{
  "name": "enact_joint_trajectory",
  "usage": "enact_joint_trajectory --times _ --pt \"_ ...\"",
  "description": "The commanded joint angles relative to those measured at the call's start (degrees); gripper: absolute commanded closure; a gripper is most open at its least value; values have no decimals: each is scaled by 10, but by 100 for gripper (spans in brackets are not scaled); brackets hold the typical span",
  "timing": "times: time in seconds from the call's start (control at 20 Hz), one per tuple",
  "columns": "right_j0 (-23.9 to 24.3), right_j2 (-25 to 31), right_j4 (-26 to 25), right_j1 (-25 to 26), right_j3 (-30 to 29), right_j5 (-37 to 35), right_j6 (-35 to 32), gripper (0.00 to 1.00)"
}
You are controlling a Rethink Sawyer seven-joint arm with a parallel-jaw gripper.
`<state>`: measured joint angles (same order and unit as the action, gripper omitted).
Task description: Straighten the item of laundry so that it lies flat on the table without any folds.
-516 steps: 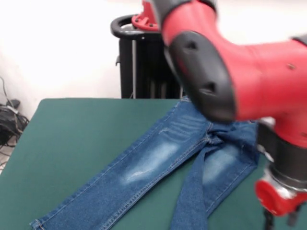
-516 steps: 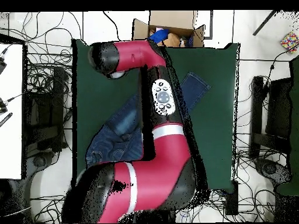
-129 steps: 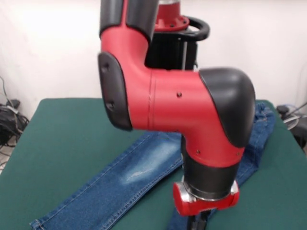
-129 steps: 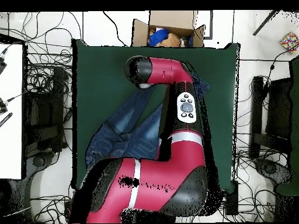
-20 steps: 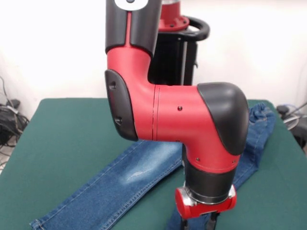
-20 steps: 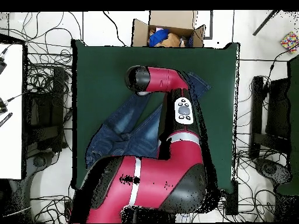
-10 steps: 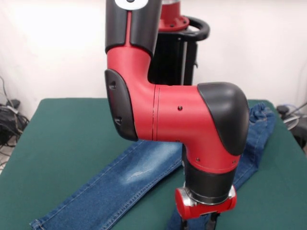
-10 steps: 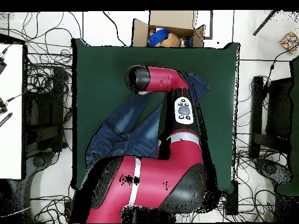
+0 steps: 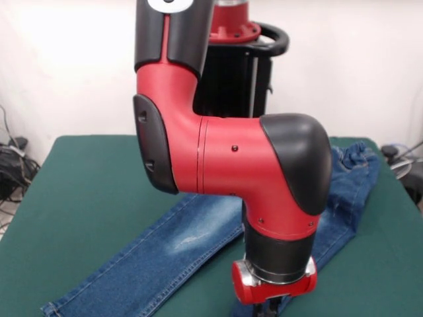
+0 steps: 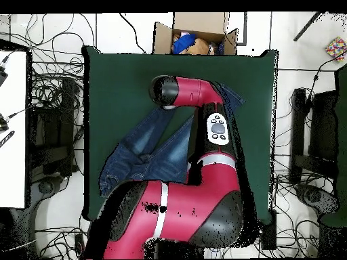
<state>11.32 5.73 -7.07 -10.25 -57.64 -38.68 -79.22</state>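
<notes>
We see the jeans [image 9: 165, 254] spread across the dark green table [image 9: 86, 191], one leg running long and flat toward the near left corner in the front view, its faded pale patch showing just beside the arm [image 9: 251, 178], while the waistband end lies bunched near the table's far right edge. In the overhead view the jeans [image 10: 146, 152] form a V — the waist end crumpled at the table's [image 10: 115, 81] lower left edge, one leg reaching up under the arm's [image 10: 196, 91] black elbow cap, the other leg's cuff poking out beyond the arm toward the upper right. The gripper [image 9: 264, 308] sits at the very bottom of the front view, below the red wrist ring, directly over the denim where the second leg passes under the arm; only a dark stub of it shows, so we cannot tell whether it is spread or pressed together, nor whether it touches the cloth. Against the pictures from half a second and a second ago, the wrist has shifted a little to the left in the front view and lower in the frame, so less of the gripper shows now — and the elbow cap in the overhead view has edged slightly toward the right. The jeans lie much as they did then, with the waist end still rumpled.
</notes>
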Motion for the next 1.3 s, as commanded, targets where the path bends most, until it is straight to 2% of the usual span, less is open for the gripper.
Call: enact_joint_trajectory --times 0.05,0.45,0.95,1.3 --pt "-3 -3 9 43 -26 19 -126 100" --pt "-11 -10 9 31 -37 15 -135 100" --pt "-6 -20 18 -77 -101 -50 -113 100" --pt "-1 -20 22 -100 -101 -83 -98 100"
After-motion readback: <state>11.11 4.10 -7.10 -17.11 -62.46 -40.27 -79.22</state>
